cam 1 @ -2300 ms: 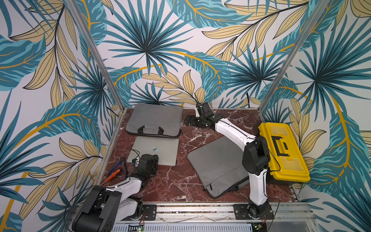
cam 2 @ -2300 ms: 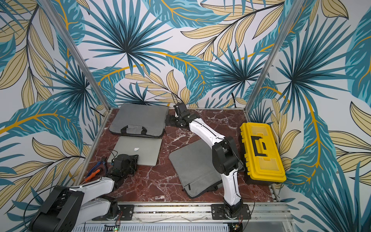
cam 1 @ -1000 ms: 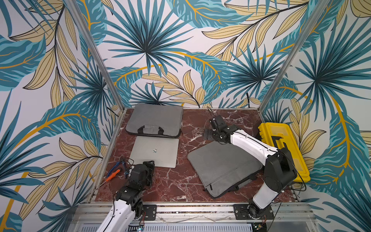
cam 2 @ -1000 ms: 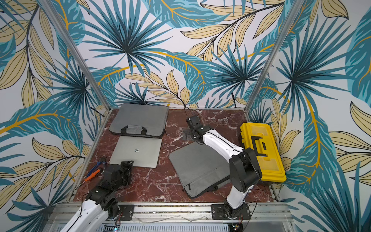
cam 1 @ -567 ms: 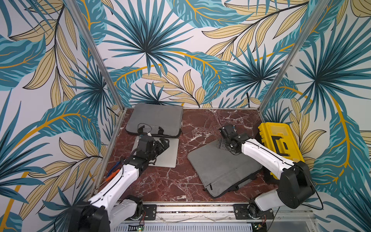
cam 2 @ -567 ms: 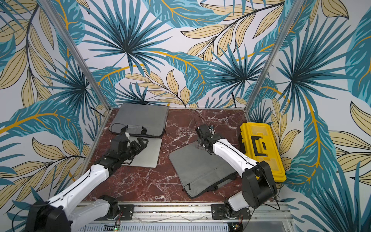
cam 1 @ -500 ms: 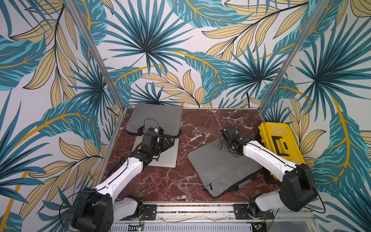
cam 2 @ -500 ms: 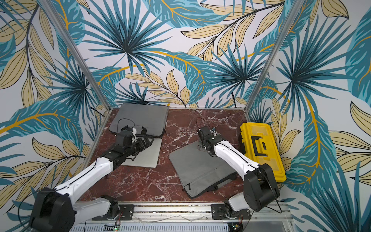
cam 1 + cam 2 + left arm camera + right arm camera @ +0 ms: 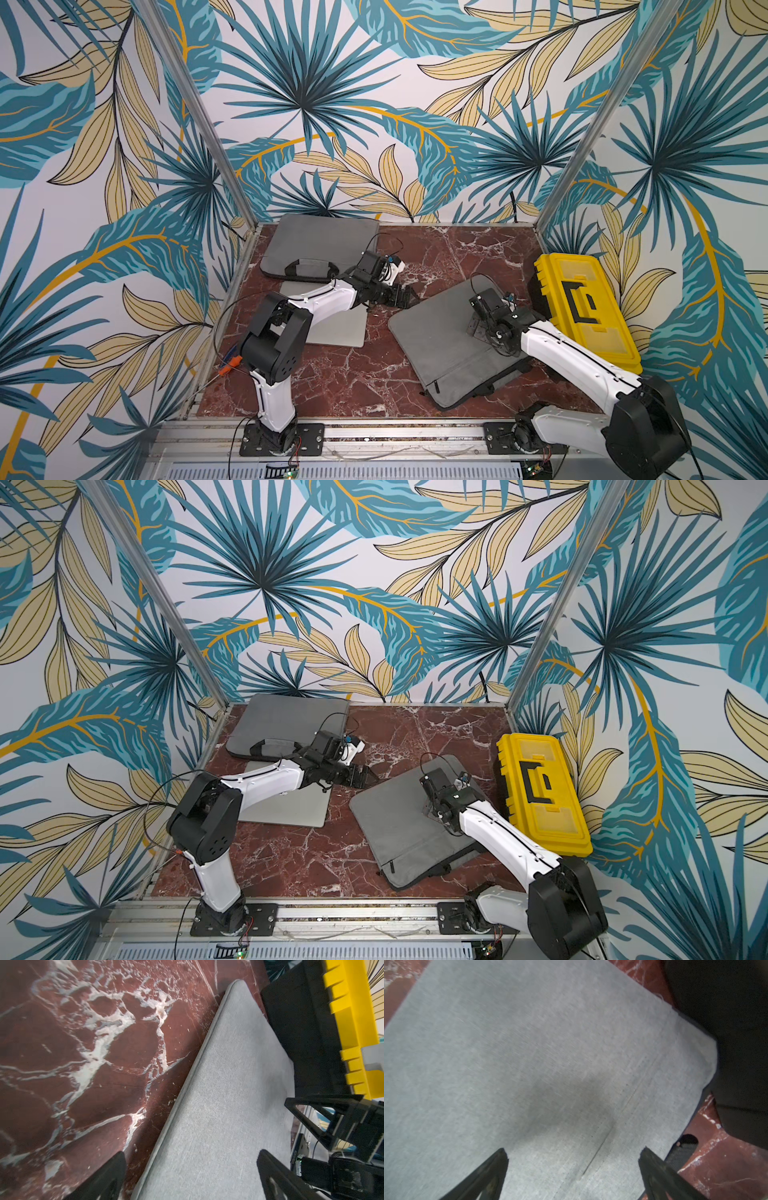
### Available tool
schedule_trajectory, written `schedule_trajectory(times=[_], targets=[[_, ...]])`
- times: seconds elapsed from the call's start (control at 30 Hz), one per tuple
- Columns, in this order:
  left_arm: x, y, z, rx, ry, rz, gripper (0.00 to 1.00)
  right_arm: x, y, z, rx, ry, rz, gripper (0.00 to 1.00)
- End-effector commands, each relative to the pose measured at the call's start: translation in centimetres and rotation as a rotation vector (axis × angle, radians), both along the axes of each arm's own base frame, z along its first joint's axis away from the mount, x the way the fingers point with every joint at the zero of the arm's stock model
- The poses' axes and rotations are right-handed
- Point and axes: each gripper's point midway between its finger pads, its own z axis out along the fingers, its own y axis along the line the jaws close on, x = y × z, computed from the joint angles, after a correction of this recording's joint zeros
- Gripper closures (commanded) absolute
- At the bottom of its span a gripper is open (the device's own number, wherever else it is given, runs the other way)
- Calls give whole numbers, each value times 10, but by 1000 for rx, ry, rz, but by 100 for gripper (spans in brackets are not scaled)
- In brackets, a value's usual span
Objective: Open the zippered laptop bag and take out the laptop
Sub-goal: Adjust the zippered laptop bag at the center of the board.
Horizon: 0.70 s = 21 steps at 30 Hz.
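A grey zippered laptop bag point(image 9: 436, 349) point(image 9: 395, 829) lies flat and askew right of the table's middle, its handles at the near right edge. My left gripper point(image 9: 409, 297) point(image 9: 369, 777) hovers open at the bag's far left edge; in the left wrist view that piped edge point(image 9: 187, 1088) runs between the spread fingers of the left gripper point(image 9: 192, 1153). My right gripper point(image 9: 476, 328) point(image 9: 430, 808) is open, pointing down onto the bag's far right part, with only grey fabric point(image 9: 550, 1064) between the tips of the right gripper point(image 9: 573, 1149). A closed silver laptop point(image 9: 336, 332) lies on the table, left, partly under my left arm.
A second grey bag point(image 9: 320, 245) lies at the back left. A yellow toolbox point(image 9: 582, 307) stands along the right wall, close to the right arm. Orange-handled tools point(image 9: 230, 363) lie at the left edge. The table is dark red marble point(image 9: 353, 382).
My left arm has swung from the front left corner across the silver laptop to the right bag's edge. My right gripper has come from the back of the table down over that bag.
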Motion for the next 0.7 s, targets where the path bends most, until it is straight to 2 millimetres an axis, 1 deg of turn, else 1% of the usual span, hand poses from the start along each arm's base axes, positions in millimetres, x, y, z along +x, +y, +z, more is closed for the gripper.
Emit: schedule_trajectory(times=[0.0,0.13,0.33,0.43,0.47,0.53,0.57,0.6,0.63,0.67], targets=[[-3,-9,0,70,-51,-107,4,-13,-5,-12,13,32,-46,0],[-4,-5,-23,147,-26,-134,9,-13,-2,-20,32,29,-47,0],[-10,-6,-47,195,23,-170,10,-10,3,-35,52,37,-45,0],[-8,-2,-57,226,34,-148,16,-4,10,-46,74,45,-31,0],[-7,0,-59,239,35,-137,19,-2,13,-48,82,45,-25,0],[-4,7,-65,275,35,-100,32,4,19,-54,100,41,-15,0],[-3,9,-67,287,37,-88,36,8,22,-56,108,38,-5,0],[-4,11,-69,295,41,-78,42,14,25,-57,117,32,3,0],[-4,12,-69,296,41,-70,50,19,29,-58,121,31,16,0],[-5,14,-70,298,49,-63,55,24,31,-58,121,30,25,0]])
